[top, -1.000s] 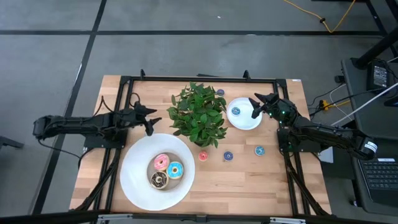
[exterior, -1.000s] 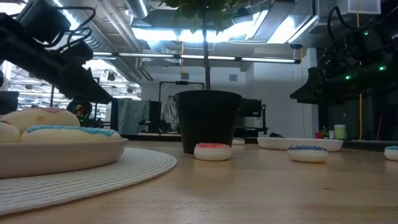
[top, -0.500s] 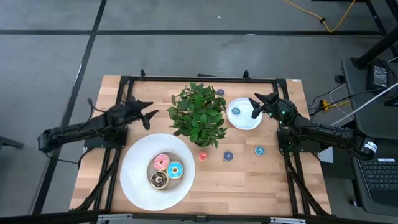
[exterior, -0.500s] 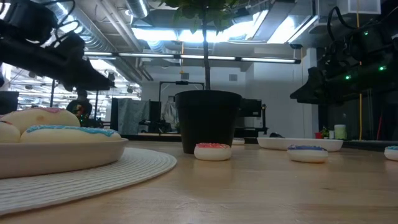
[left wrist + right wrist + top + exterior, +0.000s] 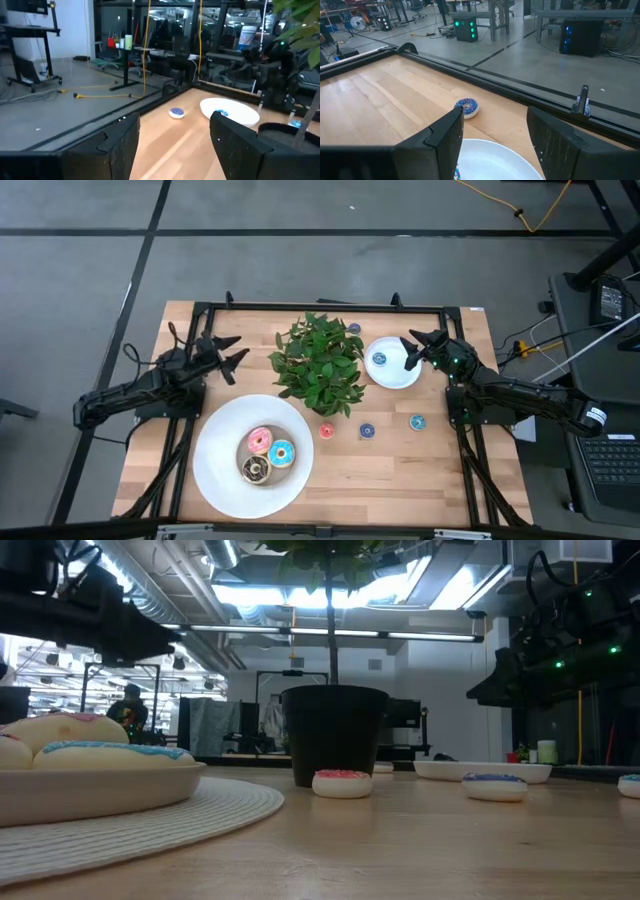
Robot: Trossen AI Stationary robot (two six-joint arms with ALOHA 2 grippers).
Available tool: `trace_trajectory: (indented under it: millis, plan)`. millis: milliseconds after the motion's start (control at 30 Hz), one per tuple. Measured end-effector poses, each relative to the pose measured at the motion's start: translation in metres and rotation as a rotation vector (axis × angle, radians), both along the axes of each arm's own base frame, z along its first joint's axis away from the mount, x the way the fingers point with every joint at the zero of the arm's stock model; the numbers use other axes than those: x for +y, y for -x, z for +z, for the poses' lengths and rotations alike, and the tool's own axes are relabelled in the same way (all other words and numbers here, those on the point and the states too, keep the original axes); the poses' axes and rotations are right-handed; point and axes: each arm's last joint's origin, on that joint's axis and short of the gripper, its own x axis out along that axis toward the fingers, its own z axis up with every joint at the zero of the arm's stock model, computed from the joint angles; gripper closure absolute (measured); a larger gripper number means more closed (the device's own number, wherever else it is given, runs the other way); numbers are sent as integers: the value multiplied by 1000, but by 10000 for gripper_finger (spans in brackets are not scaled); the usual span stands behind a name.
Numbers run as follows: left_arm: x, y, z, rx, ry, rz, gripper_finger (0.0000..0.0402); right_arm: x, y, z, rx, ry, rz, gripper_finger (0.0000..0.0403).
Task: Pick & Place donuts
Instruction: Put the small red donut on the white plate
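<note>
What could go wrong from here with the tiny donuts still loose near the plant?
The right claw hangs open over the small plate; reaching for the red donut could brush the plant. The far blue donut lies behind the leaves, near the table's edge, so a nudge might push it off.

Robotics lab, open-plan. Evidence: wooden bench (image 5: 400, 460) in black frame on grey concrete floor (image 5: 300, 260); yellow cable (image 5: 545, 210); exposed ceiling ducts (image 5: 190, 600); computer tower (image 5: 582, 35).

pink donut (image 5: 259, 441), light-blue donut (image 5: 281, 452) and brown donut (image 5: 255, 470) on a beige plate (image 5: 220, 475).
</note>
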Motion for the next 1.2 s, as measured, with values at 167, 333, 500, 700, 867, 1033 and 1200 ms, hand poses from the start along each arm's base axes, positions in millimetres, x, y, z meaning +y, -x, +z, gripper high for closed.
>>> trace_trajectory:
  millis: [167, 333, 500, 700, 867, 1033, 1200]
  plan:
    - [0, -1, -3, 17, 7, 2, 169, 0, 0, 0, 2, -2, 0, 185]
    - [0, -1, -3, 21, 8, 3, 169, 0, 0, 0, 2, -2, 0, 185]
    - [0, -1, -3, 21, 8, 3, 169, 0, 0, 0, 3, -2, 0, 185]
    - [0, -1, -3, 21, 8, 4, 169, 0, 0, 0, 3, -3, 0, 185]
    - [0, -1, -3, 21, 9, 3, 169, 0, 0, 0, 3, -2, 0, 185]
    - [0, -1, -3, 21, 9, 4, 169, 0, 0, 1, -8, 10, 1, 185]
    - [0, -1, -3, 21, 9, 4, 169, 0, -1, 3, -48, 0, 12, 185]
